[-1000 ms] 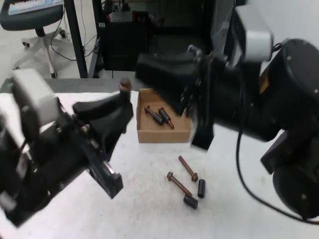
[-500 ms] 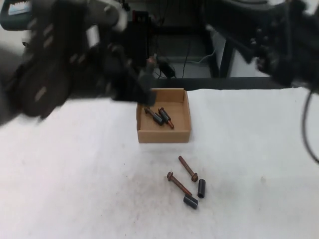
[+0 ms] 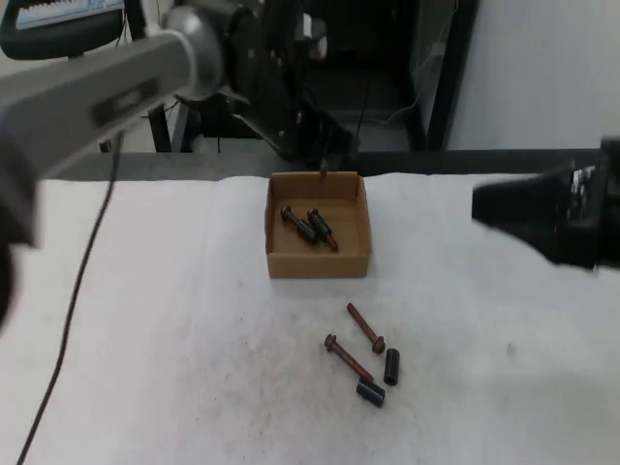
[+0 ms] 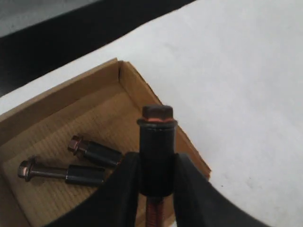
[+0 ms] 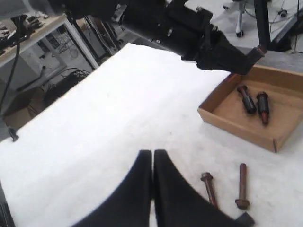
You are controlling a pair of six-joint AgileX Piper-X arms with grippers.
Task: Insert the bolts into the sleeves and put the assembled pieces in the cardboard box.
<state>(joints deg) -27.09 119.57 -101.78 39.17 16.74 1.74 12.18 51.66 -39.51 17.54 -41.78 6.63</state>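
Observation:
My left gripper (image 4: 156, 165) is shut on an assembled bolt and sleeve (image 4: 156, 142), held upright over the far rim of the cardboard box (image 3: 318, 264). In the high view this piece (image 3: 324, 171) hangs at the tip of the left arm. Two assembled pieces (image 3: 300, 225) (image 3: 323, 229) lie inside the box. Two loose bolts (image 3: 366, 327) (image 3: 349, 357) and two black sleeves (image 3: 391, 366) (image 3: 370, 392) lie on the white bench in front of the box. My right gripper (image 5: 152, 153) is shut with nothing in it, hovering at the right, apart from the parts.
The left arm (image 3: 116, 82) stretches across the back left of the bench. A chair and black frames stand beyond the bench's far edge. The white cloth left of the box and near the front edge is bare.
Both arms have swung away from the camera. The left arm now reaches over the box's far rim with the piece, and the right arm has pulled off to the right side.

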